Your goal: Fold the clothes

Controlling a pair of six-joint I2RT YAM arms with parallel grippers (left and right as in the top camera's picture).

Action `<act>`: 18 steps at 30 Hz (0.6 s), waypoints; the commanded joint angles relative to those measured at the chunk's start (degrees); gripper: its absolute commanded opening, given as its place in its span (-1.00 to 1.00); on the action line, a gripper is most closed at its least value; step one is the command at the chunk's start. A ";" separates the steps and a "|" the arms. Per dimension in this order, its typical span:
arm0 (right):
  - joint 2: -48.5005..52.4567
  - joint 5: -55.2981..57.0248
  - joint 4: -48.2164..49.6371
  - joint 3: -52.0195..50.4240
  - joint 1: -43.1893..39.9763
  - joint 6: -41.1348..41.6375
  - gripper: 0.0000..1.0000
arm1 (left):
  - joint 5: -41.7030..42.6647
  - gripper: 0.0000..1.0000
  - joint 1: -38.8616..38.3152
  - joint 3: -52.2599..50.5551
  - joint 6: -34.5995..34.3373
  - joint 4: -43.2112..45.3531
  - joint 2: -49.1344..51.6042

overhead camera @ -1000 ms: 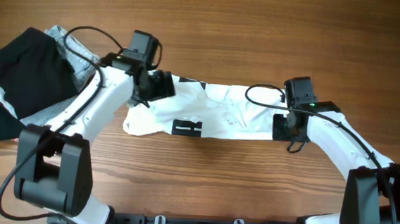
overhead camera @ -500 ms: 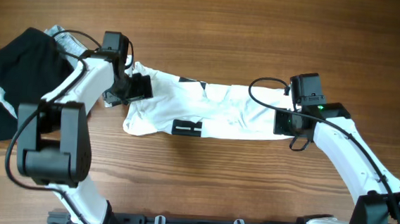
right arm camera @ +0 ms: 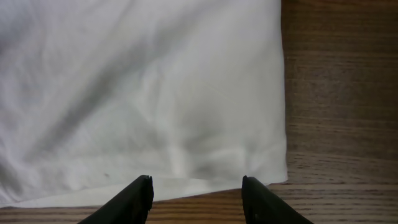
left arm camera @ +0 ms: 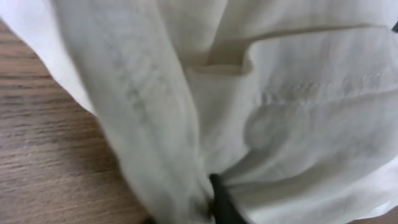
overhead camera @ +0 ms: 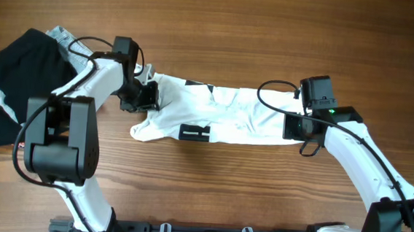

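Though hidden overhead, left gripper (overhead camera: 148,95) pinches the clothes (left arm camera: 186,124); right gripper (right arm camera: 198,200) gapes.

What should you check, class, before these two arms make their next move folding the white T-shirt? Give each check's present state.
1. Left gripper shut on the white T-shirt: ok.
2. Right gripper gripping the opposite edge: not ok, jaws open over it.
3. T-shirt lying flat: not ok, bunched and wrinkled.
4. Number of layers pinched on the left: cannot tell.
5. Black garment away from the T-shirt: ok.
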 commanded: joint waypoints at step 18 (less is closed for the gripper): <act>-0.68 1.77 0.28 1.11 -11.56 -2.25 0.02 | -5.64 -0.91 3.48 12.92 -4.22 -14.84 -8.81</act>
